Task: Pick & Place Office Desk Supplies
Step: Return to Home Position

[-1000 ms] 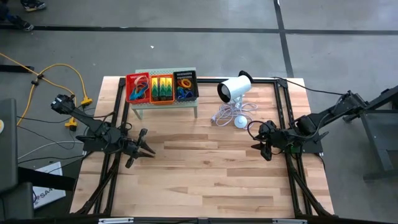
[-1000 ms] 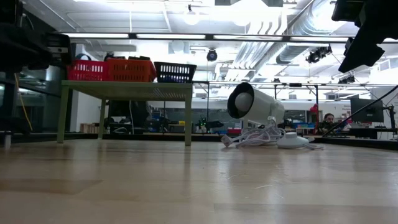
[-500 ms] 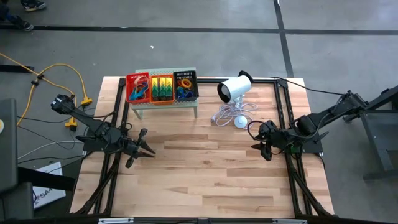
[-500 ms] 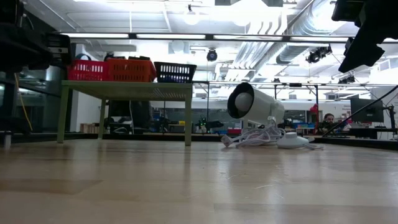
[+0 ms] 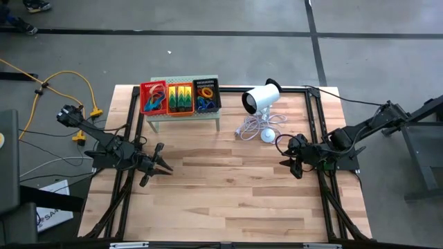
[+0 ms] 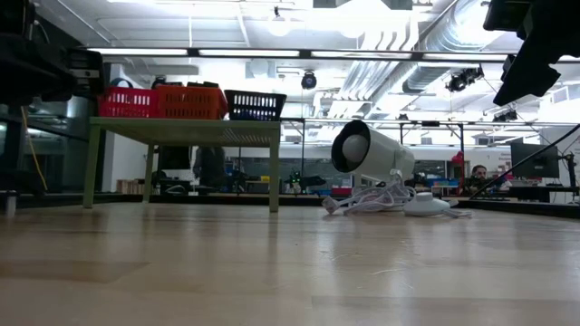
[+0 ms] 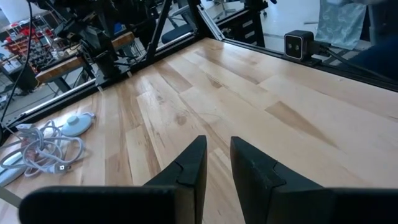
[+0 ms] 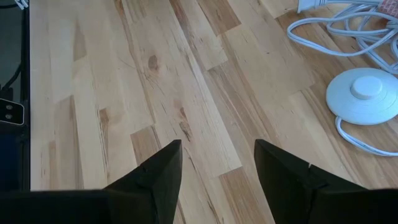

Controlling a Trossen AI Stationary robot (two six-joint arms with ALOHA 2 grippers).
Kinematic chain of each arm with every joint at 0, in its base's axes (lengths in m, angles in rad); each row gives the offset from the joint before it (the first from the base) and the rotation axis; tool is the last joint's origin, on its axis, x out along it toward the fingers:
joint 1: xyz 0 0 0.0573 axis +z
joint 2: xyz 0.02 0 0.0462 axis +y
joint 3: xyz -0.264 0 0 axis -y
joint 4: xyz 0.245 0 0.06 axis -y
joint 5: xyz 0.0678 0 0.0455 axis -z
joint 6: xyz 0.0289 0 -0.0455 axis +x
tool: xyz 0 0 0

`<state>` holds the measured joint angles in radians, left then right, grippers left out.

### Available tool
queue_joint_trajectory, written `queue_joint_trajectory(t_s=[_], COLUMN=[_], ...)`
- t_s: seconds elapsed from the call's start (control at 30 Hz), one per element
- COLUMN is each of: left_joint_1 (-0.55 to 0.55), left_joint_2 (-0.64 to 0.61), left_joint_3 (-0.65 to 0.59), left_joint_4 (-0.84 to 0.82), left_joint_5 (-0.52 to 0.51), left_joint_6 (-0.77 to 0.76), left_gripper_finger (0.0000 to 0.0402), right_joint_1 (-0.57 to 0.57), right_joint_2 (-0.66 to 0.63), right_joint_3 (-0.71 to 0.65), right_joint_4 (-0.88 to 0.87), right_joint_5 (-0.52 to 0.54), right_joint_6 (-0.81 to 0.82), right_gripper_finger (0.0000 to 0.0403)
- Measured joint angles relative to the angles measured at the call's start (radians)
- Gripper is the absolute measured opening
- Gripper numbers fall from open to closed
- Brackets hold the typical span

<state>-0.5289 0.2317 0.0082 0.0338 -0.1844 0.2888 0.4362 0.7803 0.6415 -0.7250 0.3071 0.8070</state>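
Two grippers of mine hang at the table's [image 5: 228, 200] sides, well apart. The left gripper [image 7: 217, 142] has its fingers only narrowly parted, the right gripper [image 8: 217, 144] is about half open, and neither holds anything. Open plank lies between them, bounded by black frame rails [image 5: 320, 124] along both sides. Farther off, a white cylinder device [image 5: 259, 99] and its looped cable [image 5: 250, 127] sit near the far edge. Beside them, on the pale-green stand [image 5: 183, 115], three stand in a touching row: red basket [image 5: 144, 98] holding coloured loops [image 5: 155, 93], orange basket [image 5: 180, 86] holding green packs [image 5: 181, 101], and black basket [image 5: 206, 84] holding blue and orange bands [image 5: 204, 102].
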Motion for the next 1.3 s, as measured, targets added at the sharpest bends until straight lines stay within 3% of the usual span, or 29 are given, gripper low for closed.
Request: queue_joint_trajectory(t_s=[0.17, 0.4, 0.6, 1.03, 1.3], left_joint_1=[0.0, 0.0, 0.0, 0.0, 0.0], left_joint_2=[0.0, 0.0, 0.0, 0.0, 0.0], left_joint_3=[0.0, 0.0, 0.0, 0.0, 0.0], left_joint_4=[0.0, 0.0, 0.002, 0.005, 0.004], left_joint_5=[0.0, 0.0, 0.0, 0.0, 0.0], left_joint_6=[-0.001, -0.001, -0.001, -0.001, -0.001], left_gripper_finger=[0.0065, 0.0065, 0.0065, 0.0065, 0.0065], right_joint_1=[0.0, 0.017, 0.048, 0.048, 0.048], right_joint_2=[0.0, -0.011, -0.167, -0.397, -0.49], right_joint_3=[0.0, 0.0, 0.0, -0.004, -0.183], right_joint_4=[0.0, 0.123, 0.122, 0.095, 0.25], right_joint_5=[0.011, 0.151, 0.186, 0.169, 0.139], right_joint_6=[-0.005, -0.26, -0.385, -0.536, -0.556], right_gripper_finger=[0.0188, 0.0188, 0.0188, 0.0188, 0.0188])
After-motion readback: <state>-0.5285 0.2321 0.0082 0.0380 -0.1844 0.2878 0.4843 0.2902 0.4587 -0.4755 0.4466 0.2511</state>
